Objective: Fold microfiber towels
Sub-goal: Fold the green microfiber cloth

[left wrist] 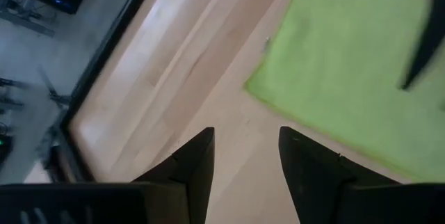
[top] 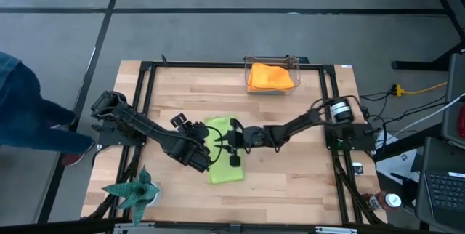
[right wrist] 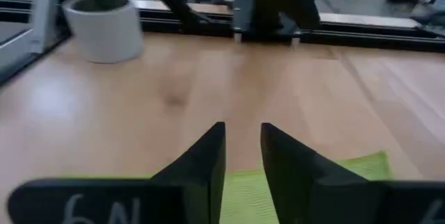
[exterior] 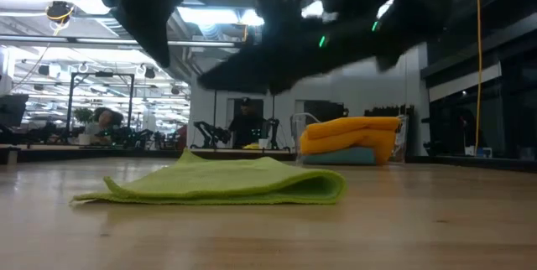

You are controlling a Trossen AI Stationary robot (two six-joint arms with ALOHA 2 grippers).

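Observation:
A lime green towel (top: 227,167) lies on the table's middle, doubled over, its rounded fold (exterior: 334,188) showing in the low view. My left gripper (left wrist: 245,156) hovers open over bare wood just beside the towel's left edge (left wrist: 278,99), nothing between its fingers. My right gripper (right wrist: 243,156) hangs above the towel (right wrist: 306,182), pointing toward the table's left, its fingers a little apart and holding nothing. In the high view the two grippers (top: 206,152) (top: 227,144) face each other over the towel. Orange towels (top: 270,76) lie in a clear bin.
The clear bin (top: 251,89) stands at the far edge's middle, with orange towels on a teal one (exterior: 352,158). A dark green spiky plant figure (top: 134,189) in a white pot (right wrist: 104,26) stands at the near left corner. A person's leg and shoe (top: 29,128) show left of the table.

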